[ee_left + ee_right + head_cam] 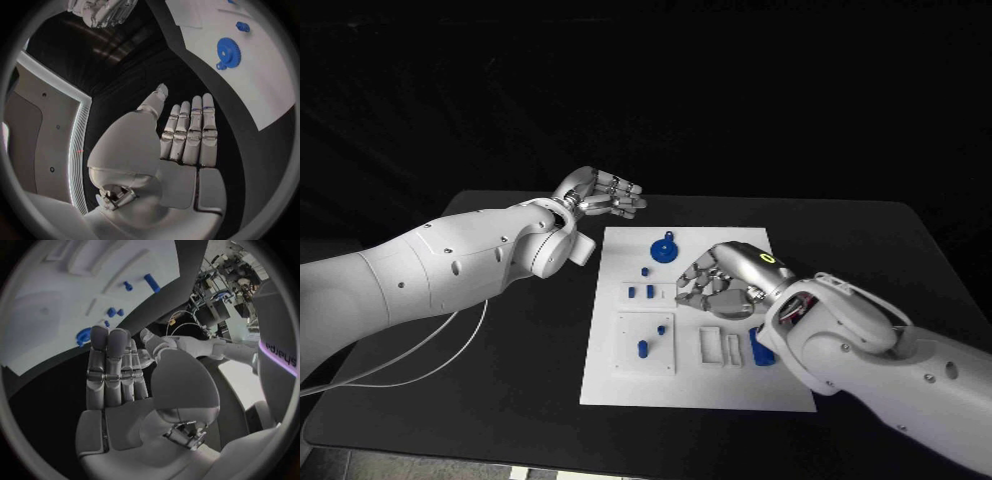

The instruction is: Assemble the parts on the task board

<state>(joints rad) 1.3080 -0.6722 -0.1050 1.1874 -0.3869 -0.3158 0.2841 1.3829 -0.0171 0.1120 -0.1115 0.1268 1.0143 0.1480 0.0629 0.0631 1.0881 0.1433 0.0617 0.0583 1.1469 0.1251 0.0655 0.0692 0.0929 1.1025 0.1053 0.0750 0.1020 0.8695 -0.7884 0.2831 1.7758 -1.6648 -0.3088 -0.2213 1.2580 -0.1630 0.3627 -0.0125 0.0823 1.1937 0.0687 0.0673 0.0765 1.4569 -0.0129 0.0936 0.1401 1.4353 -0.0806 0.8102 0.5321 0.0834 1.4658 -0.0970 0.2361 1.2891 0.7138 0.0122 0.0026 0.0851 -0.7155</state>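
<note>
On the black surface (473, 400), roughly at its middle, lies the task board (733, 385), a white rectangular plate with shallow raised blocks and slots.

Head view: a blue gear (664, 248) sits near the board's far edge. Below it come one small blue peg (646, 270), then two short blue pegs side by side (642, 292), then one small and one taller upright blue peg (643, 348) standing on a raised square block at the board's near-left part. A larger blue piece (760, 347) stands just beside the right wrist, partly hidden. That makes seven blue parts countable here; others may lie hidden under the right arm.

Left robot hand (606, 195): hovers off the board, beyond its far-left corner, fingers curled loosely, holding nothing. The left wrist view shows what the head view does not: the left robot hand (187, 135) has fingers straight and pressed together, thumb apart, palm bare. It also shows the gear (228, 51) with its toothed rim and a small lug at its side.

Right robot hand (718, 285): hangs above the board's middle, fingers bent downward; it does not touch the board. In the right wrist view the right robot hand (115, 375) has straight fingers side by side and grasps nothing, with the board (37, 315) beyond its fingertips.
</note>
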